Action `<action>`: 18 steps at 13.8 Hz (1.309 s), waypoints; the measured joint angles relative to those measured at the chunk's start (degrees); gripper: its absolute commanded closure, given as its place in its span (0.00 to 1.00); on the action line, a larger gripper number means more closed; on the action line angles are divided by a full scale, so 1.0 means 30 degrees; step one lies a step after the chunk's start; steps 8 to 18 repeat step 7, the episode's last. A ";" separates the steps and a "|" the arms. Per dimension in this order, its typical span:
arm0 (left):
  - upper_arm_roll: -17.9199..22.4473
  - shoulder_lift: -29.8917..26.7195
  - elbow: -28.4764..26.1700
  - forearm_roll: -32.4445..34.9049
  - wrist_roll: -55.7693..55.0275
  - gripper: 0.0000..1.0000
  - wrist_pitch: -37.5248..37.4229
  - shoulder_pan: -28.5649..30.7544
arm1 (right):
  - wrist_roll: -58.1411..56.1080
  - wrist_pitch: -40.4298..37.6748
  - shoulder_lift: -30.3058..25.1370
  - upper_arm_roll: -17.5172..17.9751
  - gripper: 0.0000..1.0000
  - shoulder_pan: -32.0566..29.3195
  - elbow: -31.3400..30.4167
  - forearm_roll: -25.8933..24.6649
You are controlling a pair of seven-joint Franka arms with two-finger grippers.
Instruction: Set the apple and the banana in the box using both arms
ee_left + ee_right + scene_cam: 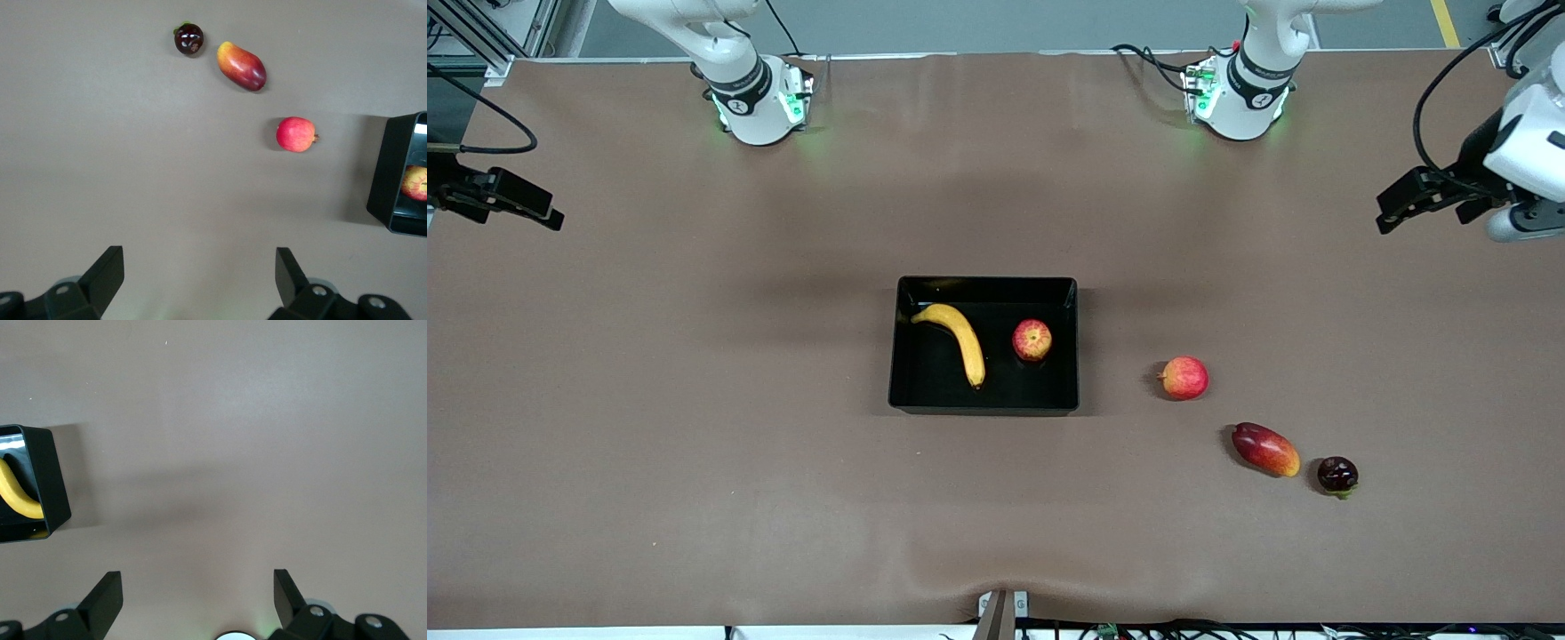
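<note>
Brown table [694,427] filling most of the front view, bare under both sets of jaws. Black box [983,404] at mid-table, well apart from either gripper; cut off at the frame edge in both wrist views, only one end wall and a sliver of floor showing. Left gripper [200,280] up over the table's left-arm end, jaws spread wide, gripping nothing. Right gripper [198,600] over the right-arm end, fingers likewise released and empty; mostly cropped in the front view. Banana [960,342] lying in the box, only a curve visible from the right wrist. Mango [1265,449] ahead of the left jaws. Pinkish-red fruit [1184,378] beside it. Apple [1032,340] in the box beside the banana, partly cut off by the frame edge from the left wrist. Small dark fruit [1337,474], kind hard to make out.
</note>
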 measured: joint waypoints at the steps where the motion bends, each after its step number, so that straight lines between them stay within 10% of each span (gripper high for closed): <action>1: -0.0023 0.0000 0.0034 0.0000 0.0000 0.00 -0.0001 0.0001 | -0.0001 -0.0022 -0.0020 -0.0002 0.00 -0.0003 0.0034 0.0001; 18: 0.0047 -0.0005 0.0818 0.0000 0.0000 0.00 -0.0950 0.0037 | -0.0001 -0.0576 -0.0108 -0.0026 0.00 -0.0013 0.0119 0.0003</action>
